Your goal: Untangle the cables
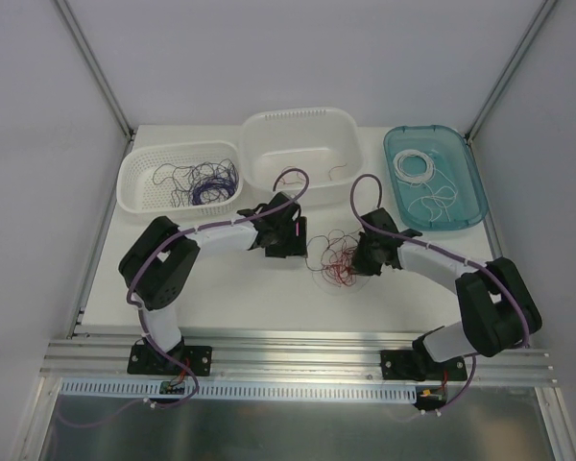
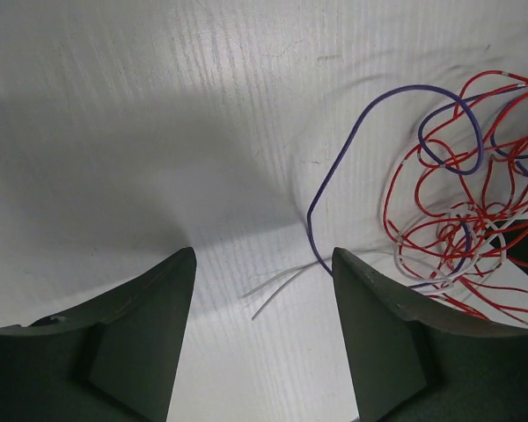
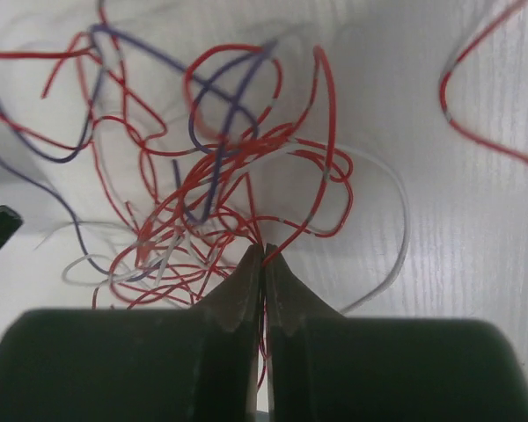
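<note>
A tangle of thin red, purple and white cables (image 1: 337, 257) lies on the white table between my two grippers. My right gripper (image 3: 264, 253) is shut on a red cable (image 3: 292, 230) at the near edge of the tangle (image 3: 202, 202). My left gripper (image 2: 262, 264) is open and empty, just left of the tangle (image 2: 462, 211); a purple cable (image 2: 334, 176) and two white cable ends (image 2: 277, 286) lie between and ahead of its fingers. In the top view the left gripper (image 1: 290, 245) and right gripper (image 1: 363, 261) flank the pile.
Three containers stand at the back: a white mesh basket (image 1: 134, 182) holding purple cables (image 1: 204, 182), a white tub (image 1: 259, 130) with a red cable (image 1: 336, 171), and a teal tray (image 1: 472, 202) with white cables (image 1: 418, 171). Metal frame posts rise at the rear corners.
</note>
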